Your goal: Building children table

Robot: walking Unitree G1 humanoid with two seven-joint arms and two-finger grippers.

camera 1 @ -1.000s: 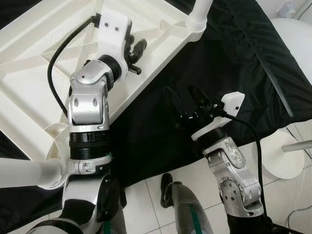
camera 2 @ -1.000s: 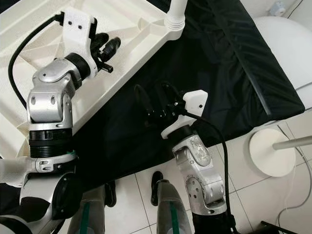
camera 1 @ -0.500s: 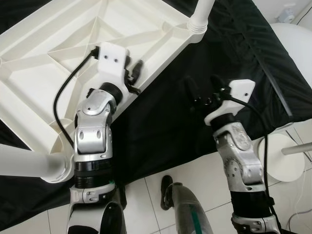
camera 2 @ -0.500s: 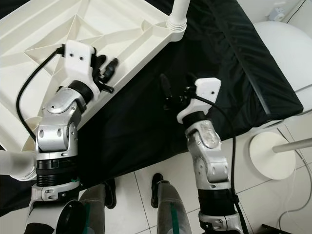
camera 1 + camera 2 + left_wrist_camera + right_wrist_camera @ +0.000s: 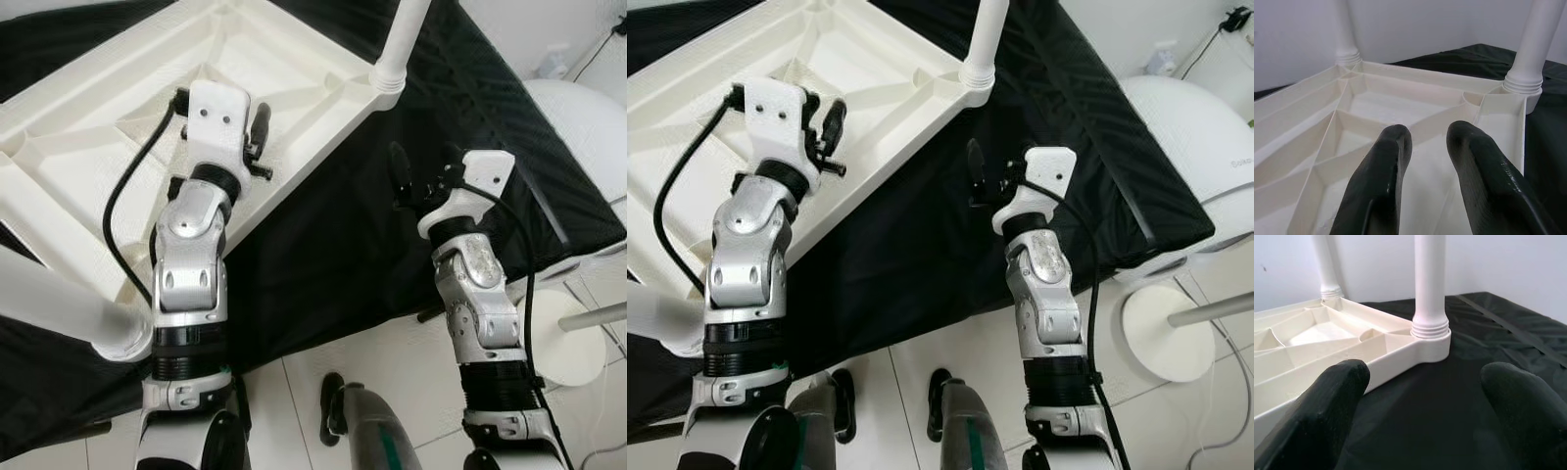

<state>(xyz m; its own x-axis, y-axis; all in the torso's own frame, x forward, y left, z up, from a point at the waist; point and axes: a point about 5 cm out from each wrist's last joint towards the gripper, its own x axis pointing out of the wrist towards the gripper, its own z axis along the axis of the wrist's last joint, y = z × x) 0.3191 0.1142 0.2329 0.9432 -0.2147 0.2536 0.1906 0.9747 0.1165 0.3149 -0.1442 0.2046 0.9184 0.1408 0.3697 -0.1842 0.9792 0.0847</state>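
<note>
The white plastic table top [image 5: 294, 59] lies upside down on a black cloth [image 5: 333, 225], ribbed underside up. One white leg [image 5: 402, 29] stands in its far right corner socket. Another leg [image 5: 49, 304] rises at the near left corner, and a third leg [image 5: 1347, 29] stands at the far corner. My left gripper [image 5: 257, 132] hovers over the ribbed underside near the right edge, fingers [image 5: 1396, 147] a little apart with nothing between them. My right gripper [image 5: 423, 171] is wide open above the cloth, pointing at the corner leg [image 5: 1429, 284] and not touching it.
The cloth's near edge [image 5: 392, 323] drops to a tiled floor [image 5: 294, 392]. A white rounded object [image 5: 588, 108] stands at the right. Below it a round white base with a pole [image 5: 578, 343] rests on the floor. My feet [image 5: 338, 411] are beside the cloth edge.
The camera has shifted. My right gripper has moved up and forward, closer to the corner leg. My left gripper stays over the table's underside, its fingers as before.
</note>
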